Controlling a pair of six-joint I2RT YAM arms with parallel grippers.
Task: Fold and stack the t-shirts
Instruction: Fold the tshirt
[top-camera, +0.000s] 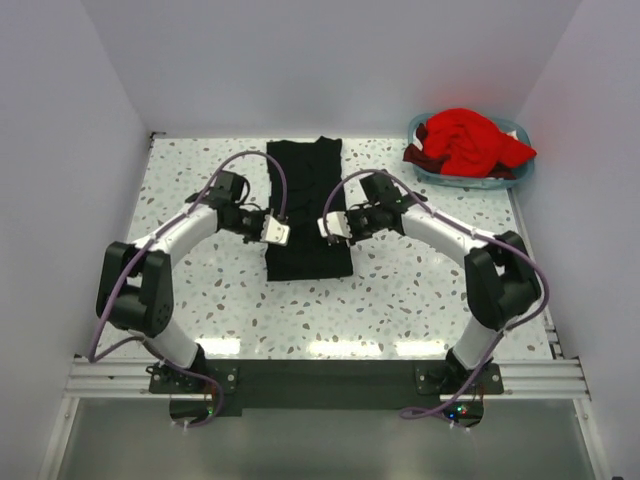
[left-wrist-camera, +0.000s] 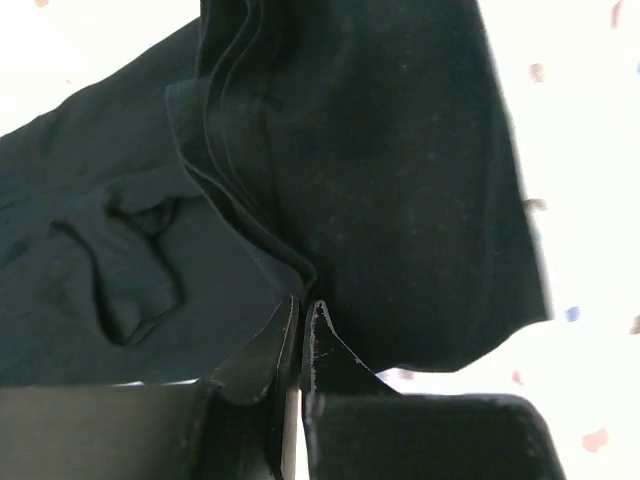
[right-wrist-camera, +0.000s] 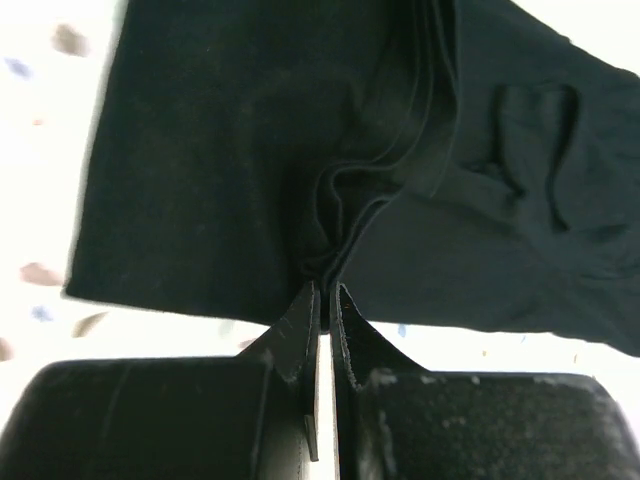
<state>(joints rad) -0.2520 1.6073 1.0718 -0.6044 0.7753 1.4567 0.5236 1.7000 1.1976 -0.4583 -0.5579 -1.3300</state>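
T-shirt (top-camera: 305, 185), black, lies folded narrow, long axis running near-to-far.

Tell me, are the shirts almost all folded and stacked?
Not yet. The black t-shirt lies in a narrow strip, sides apparently folded in. The left end effector and right end effector are shut on its edges midway, likely for the next fold. The red t-shirt sits crumpled in the light blue basket, unfolded; nothing is stacked.

Black t-shirt (top-camera: 305, 170) folded lengthwise on table (top-camera: 200, 290); red t-shirt (top-camera: 468, 138) crumpled in blue basket (top-camera: 460, 180).
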